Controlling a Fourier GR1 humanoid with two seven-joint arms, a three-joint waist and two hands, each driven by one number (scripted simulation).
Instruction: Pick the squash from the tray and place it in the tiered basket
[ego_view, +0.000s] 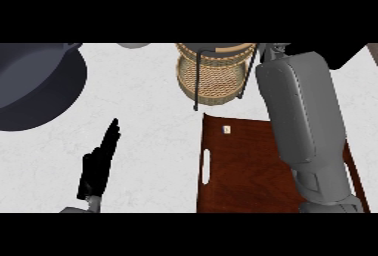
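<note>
White table under everything. Long grey right forearm runs up the far right side, well right of the left hand, crossing the tray's right part. The right hand is out of sight past the top edge, so cannot tell if it grips anything.

Big dark grey round vessel: ahead-left of the left hand. Dark brown wooden tray with slot handle: just right of the left hand. Woven wicker tiered basket on black wire frame: ahead-right of the left hand, just beside the forearm's top end.

Black left hand: open, fingers straight, resting low left, holding nothing.

Tiny pale item on the tray's far end, too small to identify. Squash not visible on the tray or in the basket, likely carried out of view.

Risks: the forearm could bump the wire frame and shift the basket, and a release off-centre could send the squash onto the table.
</note>
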